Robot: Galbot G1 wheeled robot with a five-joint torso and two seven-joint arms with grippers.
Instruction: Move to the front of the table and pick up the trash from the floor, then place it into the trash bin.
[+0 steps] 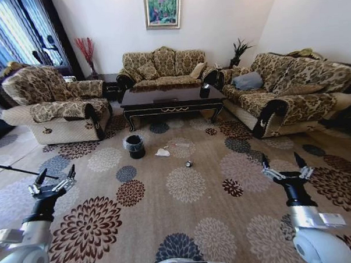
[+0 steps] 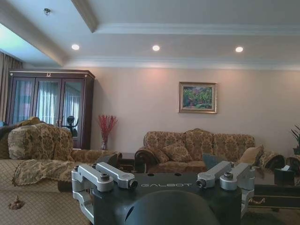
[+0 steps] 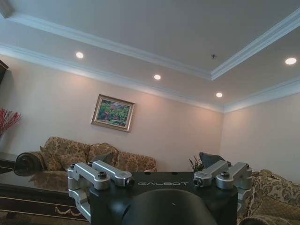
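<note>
My left gripper (image 1: 54, 177) sits at the lower left of the head view, fingers spread wide with nothing between them, raised over the floor (image 1: 185, 224). My right gripper (image 1: 285, 164) mirrors it at the lower right, also spread and holding nothing. Farther up, around the middle of the frame, the trash lies on the carpet: a tiny black-and-white scrap (image 1: 188, 163), then a crumpled white tissue (image 1: 162, 152) just up and left of it, and a thin clear bottle (image 1: 175, 145) beside the tissue. The trash bin (image 1: 134, 146) stands left of the tissue, near it but apart. Beyond these, the dark worktop (image 1: 171, 99) stretches across the upper centre, with sofas behind it and to both sides.
</note>
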